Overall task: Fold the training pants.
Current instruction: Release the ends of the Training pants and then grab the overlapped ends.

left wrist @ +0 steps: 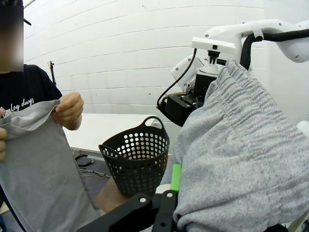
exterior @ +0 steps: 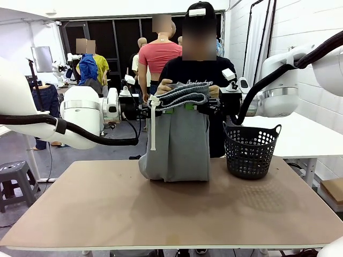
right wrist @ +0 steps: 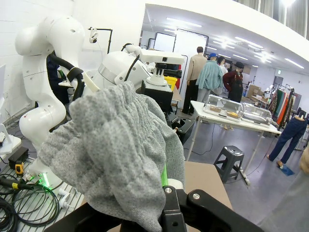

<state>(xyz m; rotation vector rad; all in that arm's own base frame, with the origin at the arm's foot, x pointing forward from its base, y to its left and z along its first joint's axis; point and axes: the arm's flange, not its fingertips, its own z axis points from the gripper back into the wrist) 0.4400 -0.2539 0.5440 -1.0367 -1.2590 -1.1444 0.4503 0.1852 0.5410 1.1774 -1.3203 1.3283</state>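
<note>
One basket [exterior: 252, 152] beside training pants [exterior: 179, 144]

The front camera looks from the robot's side across the tabletop [exterior: 107, 214] at the person [exterior: 187, 72], with the left pincer [exterior: 158, 107] and right pincer [exterior: 210, 106] at middle distance. Each wrist camera sits just behind its own pincer, looking along it (fabric almost against the lens). All three views share the training pants [exterior: 179, 139]. The black basket [exterior: 252, 155], beyond the left pincer's tips, shows in front too. Past the right pincer's tips stands the left arm [right wrist: 118, 70].
</note>
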